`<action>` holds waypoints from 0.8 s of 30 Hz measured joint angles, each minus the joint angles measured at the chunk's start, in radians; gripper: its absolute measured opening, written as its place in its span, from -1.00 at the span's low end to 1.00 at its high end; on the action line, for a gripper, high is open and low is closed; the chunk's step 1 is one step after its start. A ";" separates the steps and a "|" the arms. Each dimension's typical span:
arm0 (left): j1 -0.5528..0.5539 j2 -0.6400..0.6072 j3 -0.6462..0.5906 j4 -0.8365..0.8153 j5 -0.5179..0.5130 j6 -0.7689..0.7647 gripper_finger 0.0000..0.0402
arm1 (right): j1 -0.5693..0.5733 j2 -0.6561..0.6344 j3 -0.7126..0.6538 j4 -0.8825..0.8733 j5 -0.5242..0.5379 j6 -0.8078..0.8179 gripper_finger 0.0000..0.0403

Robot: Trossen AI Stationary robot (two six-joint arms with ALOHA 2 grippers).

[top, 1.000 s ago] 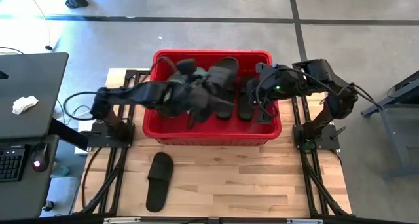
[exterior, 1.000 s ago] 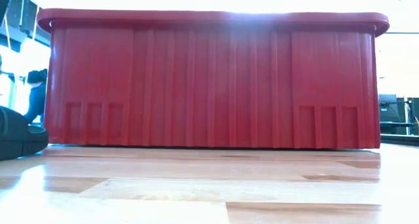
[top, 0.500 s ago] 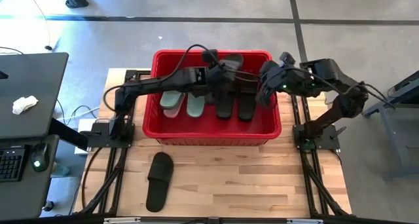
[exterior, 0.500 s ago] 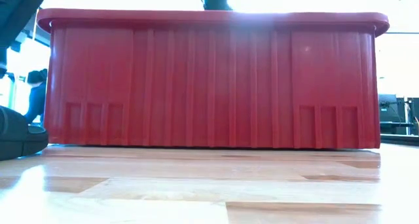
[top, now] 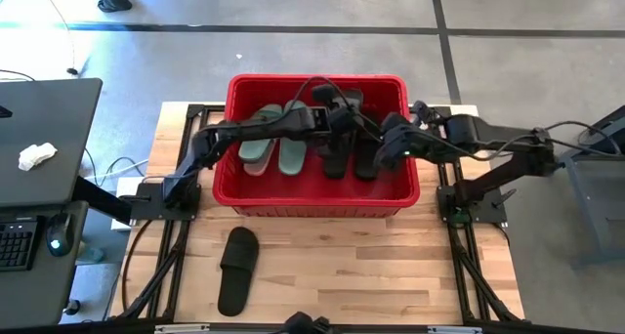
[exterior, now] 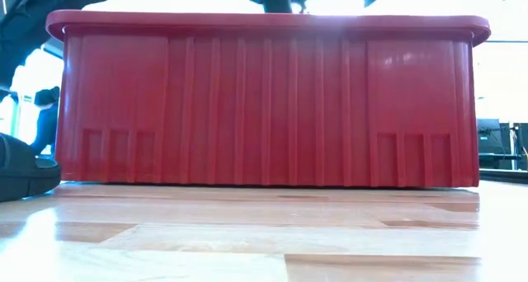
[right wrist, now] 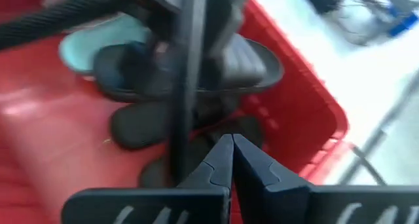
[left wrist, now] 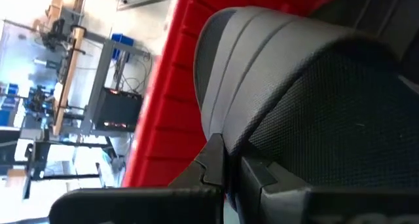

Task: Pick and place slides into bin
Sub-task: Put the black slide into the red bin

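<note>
The red bin [top: 317, 199] stands at the table's far middle. Inside lie a sage-green pair of slides [top: 275, 148] and black slides [top: 337, 150], one of them [right wrist: 245, 63] leaning on the far wall. Another black slide [top: 237, 271] lies on the table in front of the bin. My left gripper [top: 344, 119] is shut inside the bin, close against a black slide [left wrist: 314, 106]. My right gripper [top: 389, 153] is shut over the bin's right part, above the black slides [right wrist: 141, 129], with nothing between its fingers. My left gripper has its shut fingertips [left wrist: 216, 149] right at the rim of the black slide's sole [left wrist: 209, 112], beside the wide strap, coming slanting down from the bin's left. Whether they touch it, I cannot tell.
The bin's thick rim [exterior: 264, 22] and tall walls enclose the slides. The left arm [right wrist: 186, 67] ends just to the left of my right gripper. Free wooden table top [top: 371, 271] lies in front of the bin. A desk with a keyboard [top: 39, 158] stands off the left.
My left gripper has swung from the bin's left middle toward its far right and sunk lower, uncovering the green pair. My right gripper has come down over the bin and rolled, its arm stretching out lower. Both stayed shut.
</note>
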 joint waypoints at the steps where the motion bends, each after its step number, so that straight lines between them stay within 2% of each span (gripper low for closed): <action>1: 0.000 0.008 0.000 0.004 -0.002 -0.015 -1.00 | 0.000 -0.035 -0.041 0.041 -0.026 -0.018 -1.00; 8: -0.001 0.072 0.000 0.028 -0.045 -0.062 -1.00 | -0.007 -0.318 -0.355 0.390 -0.183 -0.178 -1.00; 11: -0.001 0.086 0.000 0.030 -0.045 -0.063 -1.00 | -0.021 -0.400 -0.450 0.464 -0.239 -0.161 -1.00; 16: 0.000 0.119 0.000 0.034 -0.044 -0.085 -1.00 | -0.034 -0.461 -0.541 0.472 -0.258 -0.130 -1.00; 24: 0.006 0.137 0.000 0.023 -0.044 -0.105 -1.00 | -0.034 -0.467 -0.587 0.472 -0.260 -0.131 -1.00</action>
